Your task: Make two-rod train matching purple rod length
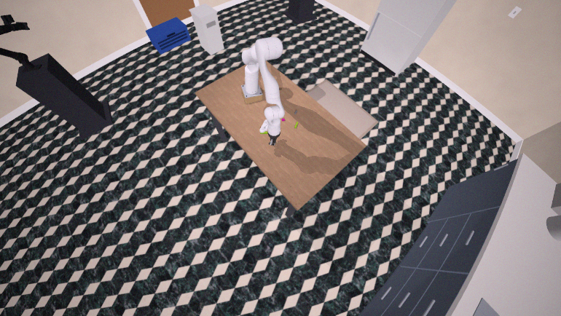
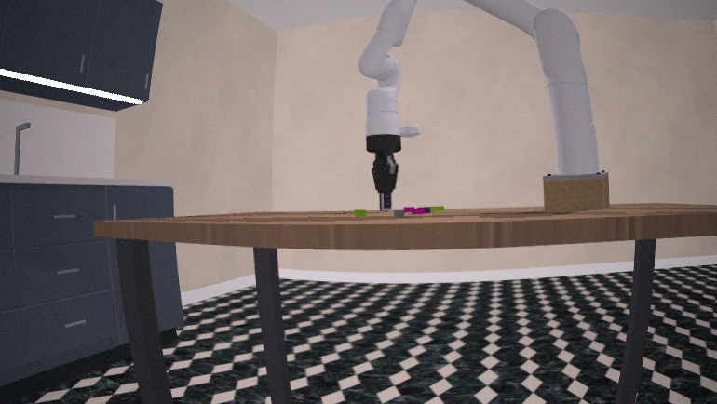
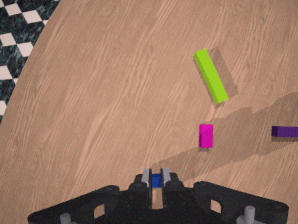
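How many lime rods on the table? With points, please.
2: one beside the grey rod (image 1: 296,111) (image 2: 399,213), lime (image 1: 296,124) (image 2: 359,213); another lime (image 1: 263,132) (image 2: 437,208) (image 3: 211,76) past the magentas in the exterior view. The arm may hide more.

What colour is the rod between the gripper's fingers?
Blue; it shows best in the wrist view.

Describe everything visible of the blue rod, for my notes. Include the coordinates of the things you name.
The blue rod (image 3: 157,180) shows in the wrist view as a small, plain, evenly coloured block, short and squarish from this angle, material uncertain. It sits between the fingertips of the closed gripper (image 1: 271,143) (image 2: 385,208) (image 3: 156,177), apparently pinched from both sides. Its far end and underside are hidden, so I can't tell whether it touches the table.
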Robot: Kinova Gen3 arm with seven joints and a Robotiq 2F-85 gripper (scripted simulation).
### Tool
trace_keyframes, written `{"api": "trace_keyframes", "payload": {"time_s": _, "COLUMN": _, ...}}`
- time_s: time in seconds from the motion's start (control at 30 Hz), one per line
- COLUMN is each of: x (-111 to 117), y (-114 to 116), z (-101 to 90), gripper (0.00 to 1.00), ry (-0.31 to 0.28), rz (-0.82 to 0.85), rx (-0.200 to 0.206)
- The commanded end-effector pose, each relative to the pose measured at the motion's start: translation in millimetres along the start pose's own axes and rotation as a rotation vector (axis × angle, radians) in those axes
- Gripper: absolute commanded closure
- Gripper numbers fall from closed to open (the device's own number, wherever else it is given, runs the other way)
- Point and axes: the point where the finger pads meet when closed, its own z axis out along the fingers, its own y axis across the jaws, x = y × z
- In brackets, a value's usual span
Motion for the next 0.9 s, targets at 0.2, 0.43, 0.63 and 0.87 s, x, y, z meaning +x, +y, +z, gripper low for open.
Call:
{"api": "trace_keyframes", "payload": {"time_s": 0.2, "x": -0.6, "y": -0.9, "z": 0.7, "gripper": 0.95, "ry": -0.003, "rz": -0.019, "rx": 0.004}}
{"api": "trace_keyframes", "payload": {"time_s": 0.43, "x": -0.6, "y": -0.9, "z": 0.7, "gripper": 0.95, "ry": -0.003, "rz": -0.019, "rx": 0.004}}
{"api": "trace_keyframes", "payload": {"time_s": 0.63, "x": -0.6, "y": -0.9, "z": 0.7, "gripper": 0.95, "ry": -0.003, "rz": -0.019, "rx": 0.004}}
{"api": "trace_keyframes", "payload": {"time_s": 0.87, "x": -0.6, "y": -0.9, "z": 0.7, "gripper": 0.88, "ry": -0.003, "rz": -0.019, "rx": 0.004}}
